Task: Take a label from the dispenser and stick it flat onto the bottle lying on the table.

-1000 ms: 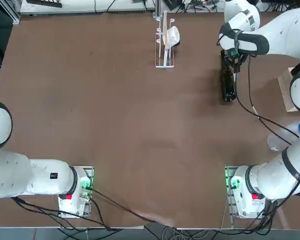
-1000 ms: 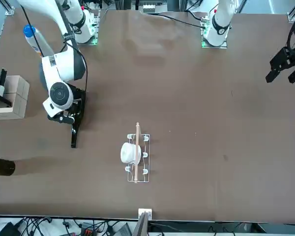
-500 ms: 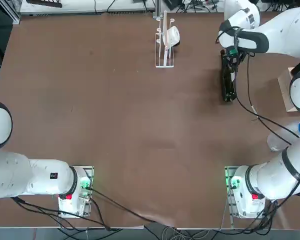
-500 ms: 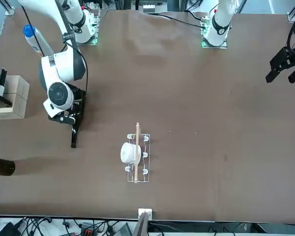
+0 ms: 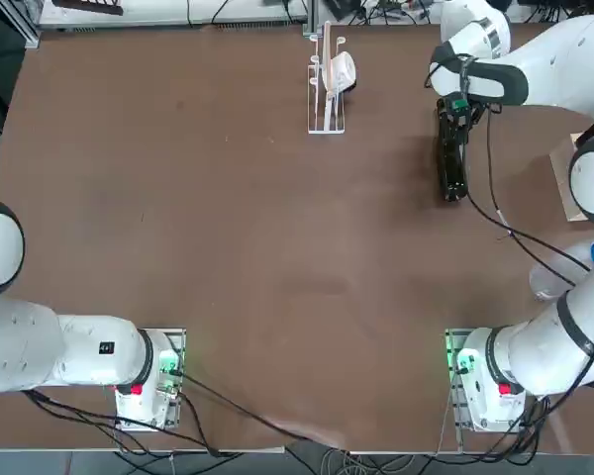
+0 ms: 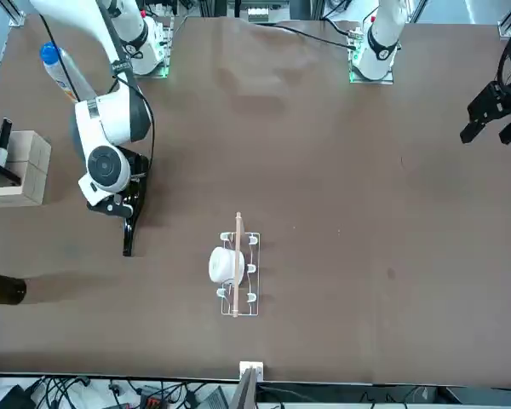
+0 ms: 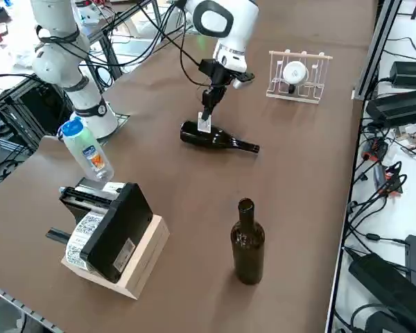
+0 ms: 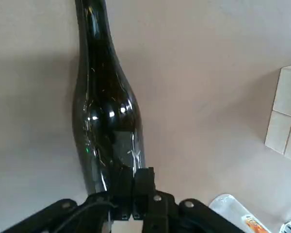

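Observation:
The dark bottle (image 7: 217, 138) lies on its side on the brown table, also seen from overhead (image 5: 452, 163) and close up in the wrist view (image 8: 105, 114). My right gripper (image 7: 208, 111) hangs directly over the bottle's wide body, shut on a small white label (image 7: 204, 125) that dangles down to the glass; I cannot tell if it touches. In the wrist view the fingertips (image 8: 136, 180) are pressed together above the bottle's body. The dispenser (image 5: 328, 81), a clear frame with a white roll, stands at the far edge, to the robot's left of the bottle.
A second dark bottle (image 7: 247, 243) stands upright near the table's right side. A clear plastic bottle with a blue cap (image 7: 85, 150) and a black label printer on a wooden block (image 7: 111, 234) sit near the right arm's base.
The right wrist has shifted slightly over the bottle, still shut on the label. The bottle and dispenser have not moved.

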Available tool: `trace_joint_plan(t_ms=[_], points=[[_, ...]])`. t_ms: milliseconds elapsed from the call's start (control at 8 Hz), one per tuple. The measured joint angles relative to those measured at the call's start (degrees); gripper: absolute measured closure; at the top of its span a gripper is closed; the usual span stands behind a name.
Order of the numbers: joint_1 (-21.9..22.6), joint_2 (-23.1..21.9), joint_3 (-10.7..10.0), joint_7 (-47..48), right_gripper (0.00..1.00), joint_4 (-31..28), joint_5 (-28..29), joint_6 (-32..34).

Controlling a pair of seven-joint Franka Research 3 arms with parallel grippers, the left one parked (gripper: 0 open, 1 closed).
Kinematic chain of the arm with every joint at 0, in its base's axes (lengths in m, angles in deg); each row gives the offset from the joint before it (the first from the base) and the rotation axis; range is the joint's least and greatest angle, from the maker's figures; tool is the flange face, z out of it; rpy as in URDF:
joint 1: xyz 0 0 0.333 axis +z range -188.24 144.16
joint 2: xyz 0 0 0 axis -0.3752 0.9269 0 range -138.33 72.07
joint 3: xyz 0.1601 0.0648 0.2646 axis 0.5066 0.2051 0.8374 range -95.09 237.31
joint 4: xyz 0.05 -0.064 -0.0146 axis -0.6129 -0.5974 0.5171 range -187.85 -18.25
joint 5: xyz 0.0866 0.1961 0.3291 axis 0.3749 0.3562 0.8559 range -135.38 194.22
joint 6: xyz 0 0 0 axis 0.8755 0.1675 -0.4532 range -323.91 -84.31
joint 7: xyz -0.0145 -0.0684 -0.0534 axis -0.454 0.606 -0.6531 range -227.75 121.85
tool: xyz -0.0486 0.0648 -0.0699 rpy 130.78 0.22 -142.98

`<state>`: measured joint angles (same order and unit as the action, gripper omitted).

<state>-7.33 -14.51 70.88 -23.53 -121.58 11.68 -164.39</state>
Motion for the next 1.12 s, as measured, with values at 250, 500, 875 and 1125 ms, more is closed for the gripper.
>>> trace_joint_plan(t_ms=[250, 500, 875, 1125], points=[[0.1, 0.1, 0.0, 0.0, 0.99, 0.1, 0.0, 0.0], [0.1, 0.4, 0.0, 0.0, 0.99, 0.5, 0.3, 0.0], [0.2, 0.5, 0.0, 0.0, 0.99, 0.7, 3.2, -0.2], [0.3, 0.6, 0.0, 0.0, 0.99, 0.7, 3.4, -0.3]])
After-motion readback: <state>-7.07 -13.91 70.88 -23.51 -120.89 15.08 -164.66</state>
